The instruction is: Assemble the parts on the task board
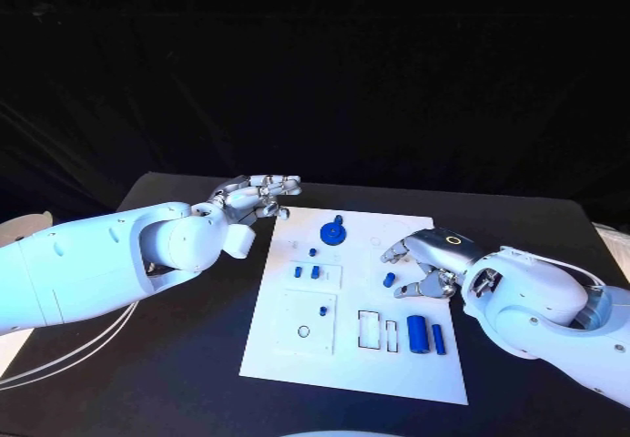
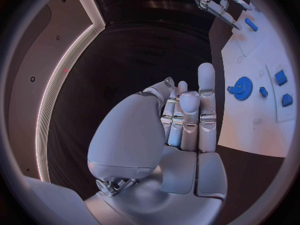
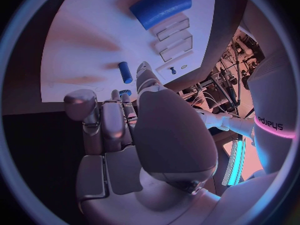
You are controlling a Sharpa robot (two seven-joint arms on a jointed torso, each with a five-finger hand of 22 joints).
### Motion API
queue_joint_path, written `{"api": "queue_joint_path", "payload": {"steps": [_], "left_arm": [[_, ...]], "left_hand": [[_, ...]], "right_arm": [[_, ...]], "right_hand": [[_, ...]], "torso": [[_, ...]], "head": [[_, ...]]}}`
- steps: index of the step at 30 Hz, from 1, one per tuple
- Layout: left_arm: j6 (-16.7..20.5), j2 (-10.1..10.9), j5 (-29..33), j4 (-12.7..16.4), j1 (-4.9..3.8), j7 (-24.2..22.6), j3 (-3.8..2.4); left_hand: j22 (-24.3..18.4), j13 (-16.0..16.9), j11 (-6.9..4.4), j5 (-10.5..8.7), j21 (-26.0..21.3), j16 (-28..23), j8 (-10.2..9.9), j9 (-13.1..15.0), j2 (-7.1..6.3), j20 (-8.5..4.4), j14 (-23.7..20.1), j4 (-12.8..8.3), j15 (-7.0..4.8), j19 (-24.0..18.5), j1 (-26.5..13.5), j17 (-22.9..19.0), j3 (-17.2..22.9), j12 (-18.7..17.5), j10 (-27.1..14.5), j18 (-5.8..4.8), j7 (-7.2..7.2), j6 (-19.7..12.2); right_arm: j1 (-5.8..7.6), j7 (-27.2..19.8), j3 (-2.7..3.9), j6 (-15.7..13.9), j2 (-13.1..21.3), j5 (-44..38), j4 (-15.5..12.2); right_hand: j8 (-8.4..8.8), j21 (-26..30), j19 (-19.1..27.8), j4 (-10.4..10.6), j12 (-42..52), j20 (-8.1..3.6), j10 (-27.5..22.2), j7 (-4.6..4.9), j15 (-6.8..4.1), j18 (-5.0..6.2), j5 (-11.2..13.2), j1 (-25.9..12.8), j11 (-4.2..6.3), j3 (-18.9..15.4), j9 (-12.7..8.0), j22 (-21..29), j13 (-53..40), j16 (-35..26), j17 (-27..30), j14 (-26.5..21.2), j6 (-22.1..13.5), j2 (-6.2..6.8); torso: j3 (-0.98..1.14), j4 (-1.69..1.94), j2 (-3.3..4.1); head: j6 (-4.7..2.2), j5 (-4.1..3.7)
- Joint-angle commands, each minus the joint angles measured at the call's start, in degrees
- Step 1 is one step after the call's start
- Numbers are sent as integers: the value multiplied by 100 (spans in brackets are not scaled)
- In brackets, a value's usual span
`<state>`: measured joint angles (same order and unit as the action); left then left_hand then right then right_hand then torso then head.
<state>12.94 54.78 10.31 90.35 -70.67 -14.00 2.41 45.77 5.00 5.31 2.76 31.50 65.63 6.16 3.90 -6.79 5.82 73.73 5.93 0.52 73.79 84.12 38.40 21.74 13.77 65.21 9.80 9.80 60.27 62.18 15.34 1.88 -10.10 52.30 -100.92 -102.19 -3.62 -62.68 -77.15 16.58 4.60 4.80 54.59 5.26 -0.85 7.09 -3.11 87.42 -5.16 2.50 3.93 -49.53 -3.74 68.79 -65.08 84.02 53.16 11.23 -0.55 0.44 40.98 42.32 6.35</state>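
Observation:
The white task board point(image 1: 305, 350) lies in the middle of the black table. On it a blue gear point(image 1: 333, 234) point(image 2: 242, 88) stands near the far edge, with small blue pieces point(image 1: 308, 271) below it. A blue cylinder point(image 1: 416, 333) point(image 3: 160, 6) and a thin blue bar point(image 1: 437, 339) lie beside two rectangular slots point(image 1: 380, 332). My right hand point(image 1: 422, 264) hovers over the board's right edge with its fingers curved and apart; a small blue peg point(image 1: 389, 277) point(image 3: 125, 72) lies on the board between them. My left hand point(image 1: 256, 196) is off the board's far left corner, fingers extended, holding nothing.
Black table point(image 1: 171, 364) surrounds the board on every side. White cables point(image 1: 53, 364) run along the table's left side under my left arm. A square plate with a small hole point(image 1: 306, 320) is in the board's left part.

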Motion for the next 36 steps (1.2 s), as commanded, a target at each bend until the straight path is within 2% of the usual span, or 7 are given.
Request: {"api": "queue_joint_path", "payload": {"steps": [1, 7, 9, 14, 19, 25, 36], "left_arm": [[-130, -16, -20, 1, -2, 2, -2], [-131, -16, -21, 0, -2, 6, -2], [-130, -14, -21, 2, -2, 6, -2], [-130, -9, -21, 7, -2, 10, -2], [-135, -6, -21, 13, -2, 16, -2], [-145, 0, -44, 15, -2, 31, -2], [-157, 3, -57, 19, -2, 67, -2]], "left_hand": [[-7, 8, 8, 33, -35, -15, -9, -7, -11, 13, -50, -8, -7, -31, -50, -5, 40, 28, -41, 55, 7, -39], [-7, 8, 8, 33, -35, -15, -9, -7, -11, 13, -50, -8, -7, -31, -50, -5, 40, 28, -41, 55, 7, -39], [-8, 8, 9, 32, -37, -13, -7, -6, -11, 13, -51, -11, -6, -31, -55, -6, 43, 34, -45, 55, 8, -41], [-9, 8, 9, 32, -37, -13, -7, -6, -11, 14, -51, -11, -6, -31, -56, -6, 44, 35, -45, 55, 8, -41], [-9, 8, 9, 32, -37, -13, -7, -6, -11, 14, -51, -11, -6, -31, -56, -6, 44, 35, -45, 55, 8, -41], [-9, 8, 9, 32, -37, -13, -7, -6, -11, 14, -51, -11, -6, -31, -56, -6, 44, 35, -45, 55, 8, -41], [-12, 9, 14, 32, -43, -21, -8, -6, -14, 17, -64, -10, -2, -33, -80, -37, 47, 48, -62, 55, 13, -50]], "right_arm": [[0, 80, 2, 163, -45, -112, 17], [-9, 44, -1, 236, -132, -119, 93], [-13, 32, -2, 273, -155, -119, 116], [-25, 1, -4, 391, -212, -120, 167], [-30, 5, -6, 469, -259, -160, 221], [-38, 20, -13, 511, -315, -228, 299], [-61, 14, -20, 529, -373, -284, 382]], "right_hand": [[-40, 8, -52, -23, 58, 19, 117, -13, 4, 28, -8, 17, 11, 75, 11, -21, -12, -36, 19, 180, 88, -108], [-101, -54, -115, -122, 230, 12, 596, 15, -13, 15, 5, 80, 88, 222, 35, -107, -30, -20, 6, 190, 402, -419], [-137, -84, -140, -153, 279, 6, 781, 52, -20, 7, 12, 96, 113, 258, 46, -147, -26, -2, -8, 198, 550, -508], [-200, -169, -194, -185, 311, -12, 1077, 49, -38, -12, 26, 164, 154, 379, 65, -260, -8, 79, -86, 221, 815, -686], [-203, -199, -213, -206, 278, -30, 1167, 47, -58, -18, 26, 209, 177, 443, 62, -299, 7, 102, -103, 226, 898, -728], [-192, -198, -214, -219, 247, -41, 1185, 44, -72, -17, 26, 228, 184, 463, 57, -296, 15, 110, -110, 226, 919, -716], [-168, -205, -218, -244, 188, -63, 1216, 51, -94, -18, 25, 274, 198, 525, 45, -307, 18, 118, -115, 224, 951, -729]], "torso": [[-4, 15, 5], [-7, 22, 12], [-7, 23, 14], [-10, 12, 10], [-10, 12, 6], [-3, 18, 5], [-4, 8, 5]], "head": [[-8, -18], [7, -9], [13, -6], [33, 12], [44, 7], [59, 17], [72, 23]]}}
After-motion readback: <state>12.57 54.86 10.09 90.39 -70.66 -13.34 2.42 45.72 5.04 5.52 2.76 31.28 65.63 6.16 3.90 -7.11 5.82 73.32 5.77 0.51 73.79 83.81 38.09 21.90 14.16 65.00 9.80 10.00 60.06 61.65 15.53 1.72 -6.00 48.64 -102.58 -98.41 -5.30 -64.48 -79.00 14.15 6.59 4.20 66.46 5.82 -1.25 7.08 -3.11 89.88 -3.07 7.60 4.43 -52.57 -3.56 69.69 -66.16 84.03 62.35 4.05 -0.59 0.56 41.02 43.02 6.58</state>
